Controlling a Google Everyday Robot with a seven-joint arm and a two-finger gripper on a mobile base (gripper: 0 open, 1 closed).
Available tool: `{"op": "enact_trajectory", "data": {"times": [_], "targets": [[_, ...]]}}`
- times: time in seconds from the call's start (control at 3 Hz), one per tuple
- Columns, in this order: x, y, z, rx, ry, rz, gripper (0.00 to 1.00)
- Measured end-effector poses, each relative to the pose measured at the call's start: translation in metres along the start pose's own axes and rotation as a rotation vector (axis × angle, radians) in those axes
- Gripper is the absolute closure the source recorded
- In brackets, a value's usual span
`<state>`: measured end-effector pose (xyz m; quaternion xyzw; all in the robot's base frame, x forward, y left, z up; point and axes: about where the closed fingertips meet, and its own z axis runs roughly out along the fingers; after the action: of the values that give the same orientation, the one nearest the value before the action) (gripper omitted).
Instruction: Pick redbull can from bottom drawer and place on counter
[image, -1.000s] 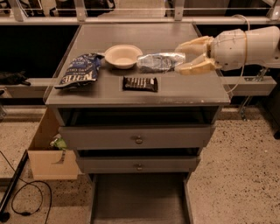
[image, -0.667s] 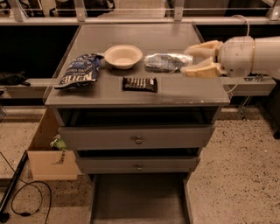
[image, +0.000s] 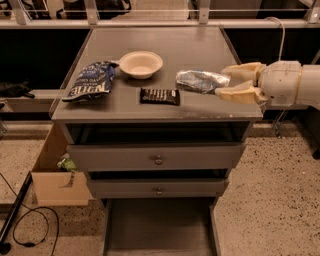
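Observation:
The redbull can (image: 200, 80) is held on its side above the counter (image: 190, 45), near the right edge. My gripper (image: 221, 82) reaches in from the right above the counter. It is closed, with its two cream fingers (image: 242, 70) around the can's right end and clamping it. The bottom drawer (image: 160, 230) is pulled out below, and its grey floor shows nothing on it.
A blue chip bag (image: 90, 80), a cream bowl (image: 141, 64) and a dark candy bar (image: 160, 96) lie on the counter. The two upper drawers (image: 158, 159) are slightly open. A cardboard box (image: 55, 175) and cables (image: 30, 225) are on the floor at left.
My gripper has drawn back to the right along the counter's edge. The can has moved with it.

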<state>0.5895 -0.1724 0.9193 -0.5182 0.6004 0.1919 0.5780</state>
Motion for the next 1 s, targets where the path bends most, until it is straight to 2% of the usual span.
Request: {"op": "enact_trajectory", "data": {"times": [1.0], "targets": [[0.027,-0.028,0.040,-0.064,0.080,-0.021,1.00]]}}
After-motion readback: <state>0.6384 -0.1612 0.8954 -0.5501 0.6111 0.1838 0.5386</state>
